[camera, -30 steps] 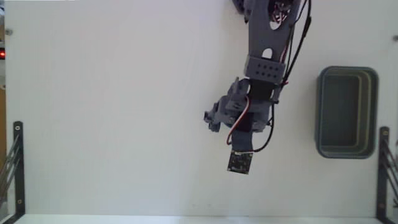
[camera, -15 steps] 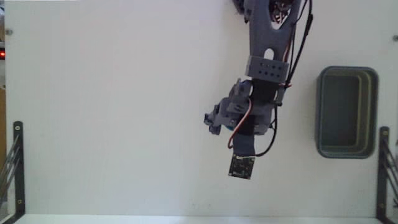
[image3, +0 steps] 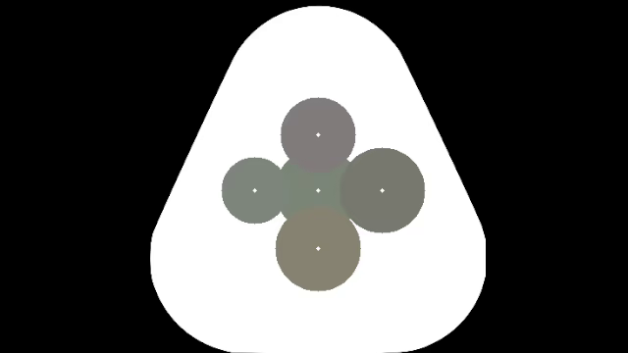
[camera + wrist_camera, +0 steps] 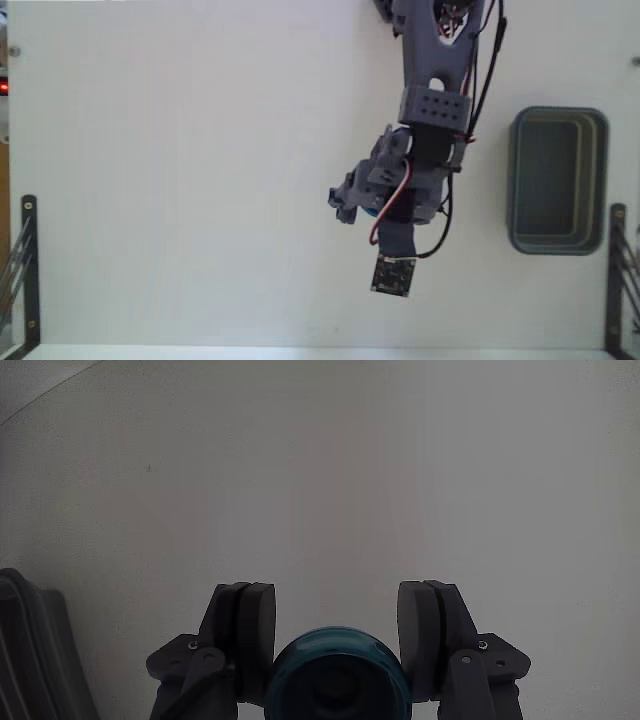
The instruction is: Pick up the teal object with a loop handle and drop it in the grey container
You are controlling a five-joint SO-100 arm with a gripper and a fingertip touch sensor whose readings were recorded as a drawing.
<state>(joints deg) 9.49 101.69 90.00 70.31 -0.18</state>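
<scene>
gripper point(image 4: 337, 630): 2 jaws closed against the teal object point(image 4: 336, 672), held between them at 6 o'clock of the wrist view | fixed view: arm point(image 4: 432, 95) reaches from 12 o'clock, teal barely visible under the wrist | grey container point(image 4: 557, 181) at 3 o'clock on the white table point(image 4: 180, 180), well apart from the gripper

Lab bench, bare white table point(image 4: 180, 180), railings point(image 4: 22, 270)
</scene>
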